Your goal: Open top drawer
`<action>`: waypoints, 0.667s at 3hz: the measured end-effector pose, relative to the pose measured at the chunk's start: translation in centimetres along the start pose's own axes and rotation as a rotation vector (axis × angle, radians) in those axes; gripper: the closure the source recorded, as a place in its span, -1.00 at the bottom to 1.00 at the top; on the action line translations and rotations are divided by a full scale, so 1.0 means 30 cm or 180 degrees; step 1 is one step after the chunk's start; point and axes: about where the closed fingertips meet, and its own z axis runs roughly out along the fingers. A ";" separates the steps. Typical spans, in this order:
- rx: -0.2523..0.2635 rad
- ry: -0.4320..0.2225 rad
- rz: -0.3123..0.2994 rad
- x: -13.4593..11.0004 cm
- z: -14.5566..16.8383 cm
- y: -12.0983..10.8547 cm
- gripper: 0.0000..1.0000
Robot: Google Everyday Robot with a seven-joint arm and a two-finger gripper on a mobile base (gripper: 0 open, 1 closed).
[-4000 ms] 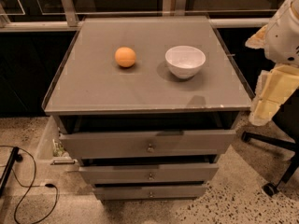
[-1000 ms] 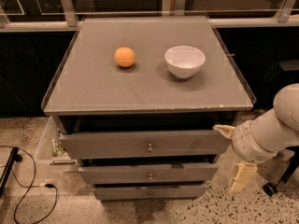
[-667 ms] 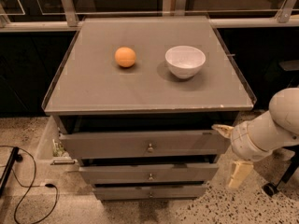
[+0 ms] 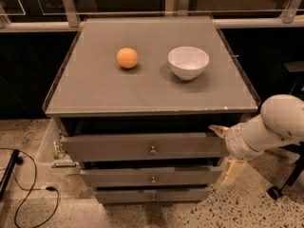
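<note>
The top drawer (image 4: 118,147) is the tallest of three grey fronts on the cabinet, with a small round metal knob (image 4: 152,150) at its centre. A dark gap shows between its front and the cabinet top. My gripper (image 4: 224,151) is at the right end of the drawer front, at knob height and well to the right of the knob. It is open and empty, with one cream finger (image 4: 217,129) up by the drawer's top right corner and the other (image 4: 232,172) lower, beside the second drawer (image 4: 118,176).
An orange ball (image 4: 127,58) and a white bowl (image 4: 188,62) sit on the cabinet top (image 4: 95,89). Two shallower drawers lie below the top one. Black cables (image 4: 23,194) run on the floor at left. A chair base with a wheel (image 4: 274,192) stands at right.
The arm has come down from beside the cabinet top at the right to drawer height. Over the last second the gripper has edged slightly left towards the drawer front.
</note>
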 end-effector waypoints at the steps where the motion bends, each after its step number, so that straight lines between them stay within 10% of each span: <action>1: 0.0082 -0.0051 -0.0097 -0.017 0.050 -0.061 -1.00; 2: 0.0137 -0.0127 -0.0172 -0.046 0.086 -0.096 -1.00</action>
